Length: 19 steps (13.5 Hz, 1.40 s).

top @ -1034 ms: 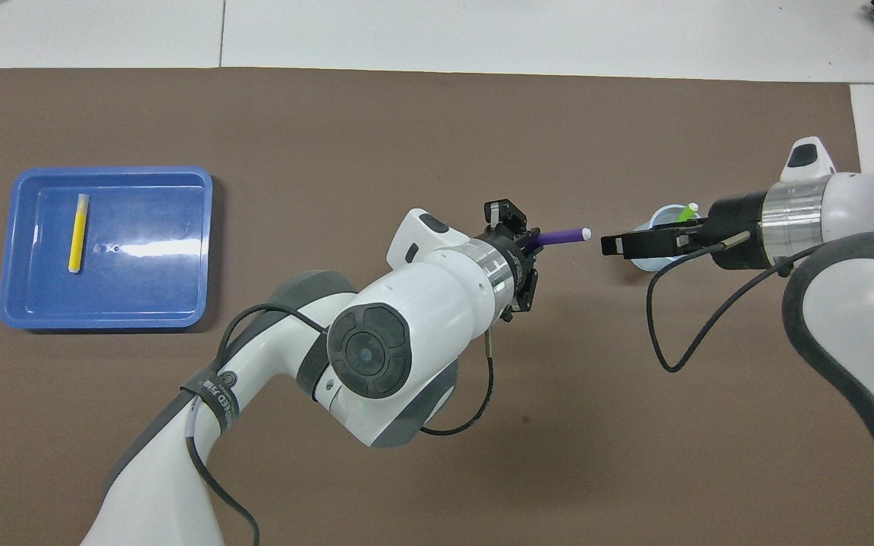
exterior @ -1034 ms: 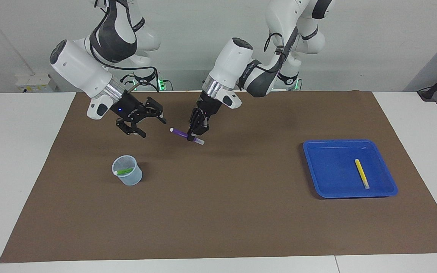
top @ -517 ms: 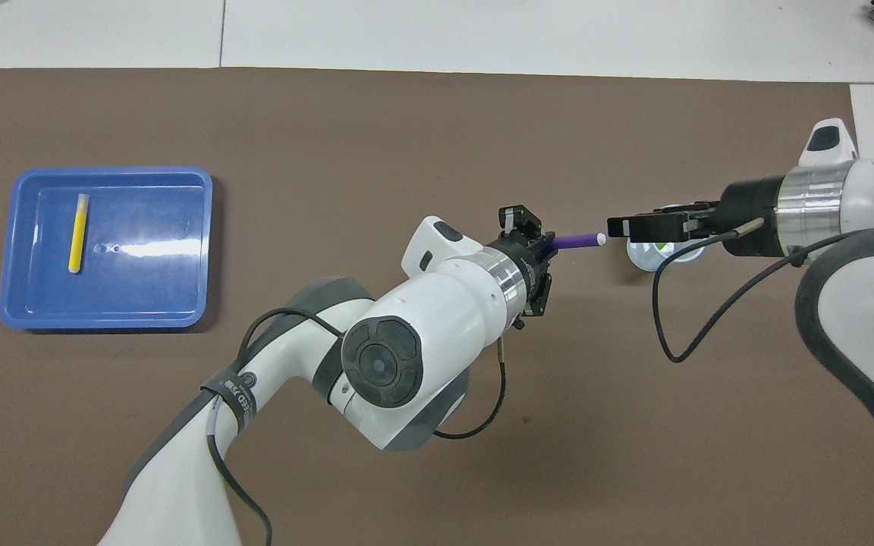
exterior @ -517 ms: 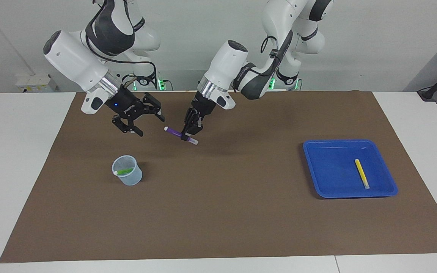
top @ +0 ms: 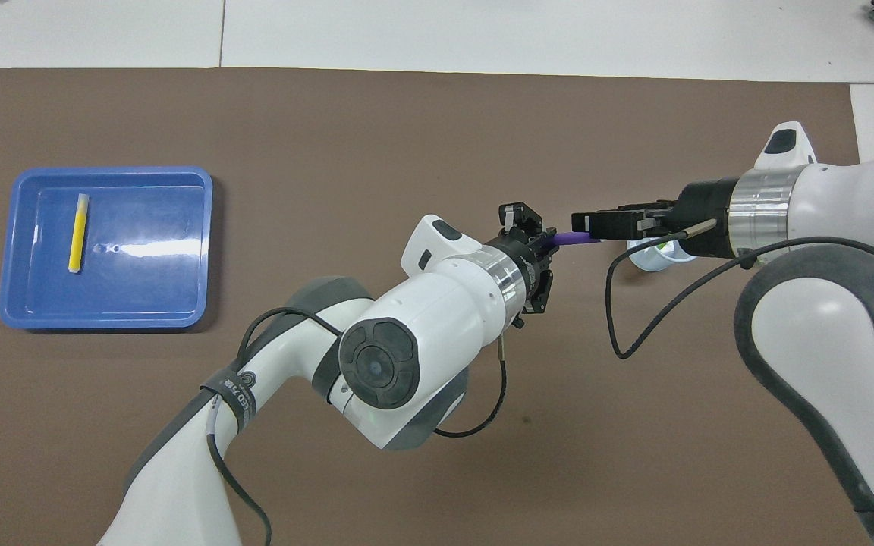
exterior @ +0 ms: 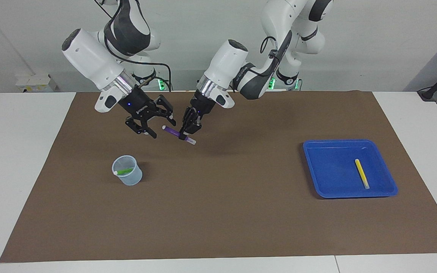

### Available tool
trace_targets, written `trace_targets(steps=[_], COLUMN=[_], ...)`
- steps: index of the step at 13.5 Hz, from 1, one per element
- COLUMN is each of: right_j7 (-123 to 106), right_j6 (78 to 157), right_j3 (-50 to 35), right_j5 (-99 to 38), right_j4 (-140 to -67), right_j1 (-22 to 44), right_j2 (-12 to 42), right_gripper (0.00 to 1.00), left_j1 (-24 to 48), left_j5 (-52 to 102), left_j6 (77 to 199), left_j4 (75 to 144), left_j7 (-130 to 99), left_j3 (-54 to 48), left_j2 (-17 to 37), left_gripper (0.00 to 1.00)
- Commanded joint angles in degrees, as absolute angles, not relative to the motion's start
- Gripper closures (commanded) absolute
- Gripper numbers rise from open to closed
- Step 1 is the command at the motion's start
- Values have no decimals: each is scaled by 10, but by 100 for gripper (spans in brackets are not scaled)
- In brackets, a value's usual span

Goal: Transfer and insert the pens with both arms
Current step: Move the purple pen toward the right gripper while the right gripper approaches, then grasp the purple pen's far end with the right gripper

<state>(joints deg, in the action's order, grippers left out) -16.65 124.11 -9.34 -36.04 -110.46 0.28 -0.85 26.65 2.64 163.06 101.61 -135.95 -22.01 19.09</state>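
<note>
The left gripper [exterior: 188, 131] is clamped on the purple pen [exterior: 171, 131]; the right gripper [exterior: 158, 125], jaws apart, should close squarely around its free end.

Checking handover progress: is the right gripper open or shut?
Open. The right gripper has its fingers spread around the purple pen's free end.

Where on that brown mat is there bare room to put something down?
The brown mat is bare between the cup and the blue tray, and along the edge farthest from the robots. It is crowded where both grippers meet at the purple pen.
</note>
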Motion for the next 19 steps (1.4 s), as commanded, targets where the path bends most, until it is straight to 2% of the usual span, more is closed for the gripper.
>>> trace_targets(steps=[1, 5, 10, 14, 17, 19], right_j7=[-170, -166, -165, -165, -167, -170], right_j6=[1254, 1255, 1266, 1266, 1266, 1266], right_j3=[-95, -95, -95, -95, -95, -95], right_j5=[-374, -374, -374, -374, -374, -374], right_j4=[-1120, -1121, -1124, -1127, -1127, -1127], right_j1=[1, 8, 14, 15, 15, 15], right_j2=[-12, -12, -11, -11, -11, -11], right_gripper=[22, 43, 50, 62, 80, 98], left_j1=[276, 277, 276, 276, 276, 276], left_j5=[34, 34, 34, 33, 33, 33], left_j6=[1644, 1644, 1653, 1658, 1658, 1659], left_j4=[1011, 1011, 1010, 1010, 1010, 1010], left_j7=[-1364, -1366, -1366, -1366, -1366, -1366], left_j3=[-210, -210, -209, -207, -207, -207], left_j2=[198, 198, 200, 200, 200, 200], left_gripper=[100, 100, 100, 100, 100, 100])
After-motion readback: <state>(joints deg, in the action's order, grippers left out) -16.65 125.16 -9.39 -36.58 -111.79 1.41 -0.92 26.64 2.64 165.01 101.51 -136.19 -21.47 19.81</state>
